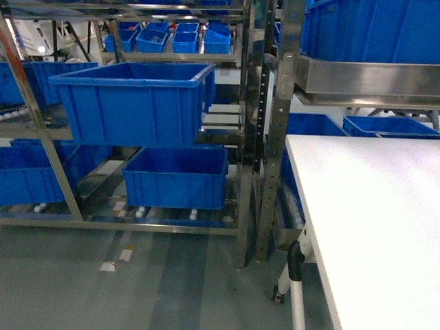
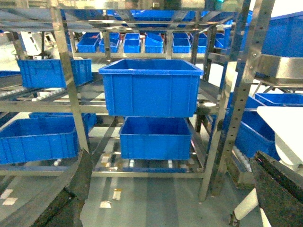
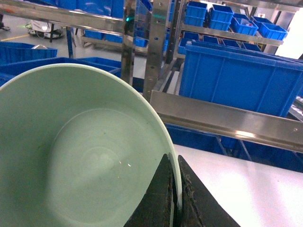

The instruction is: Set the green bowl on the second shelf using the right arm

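Your right gripper (image 3: pixel 174 198) is pinching the green bowl (image 3: pixel 80 156) by its rim, hollow tipped toward the wrist camera, while the steel shelf edge (image 3: pixel 227 118) is waiting ahead and above, beyond the white table (image 3: pixel 246 184).

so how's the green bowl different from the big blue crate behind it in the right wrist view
The green bowl is round, pale mint and glossy; the blue crate is rectangular, deep blue and ribbed. The bowl is pinched at its rim by the right gripper, tilted towards the camera; the crate sits upright on a steel shelf. Both are open-topped, and the bowl looks empty.
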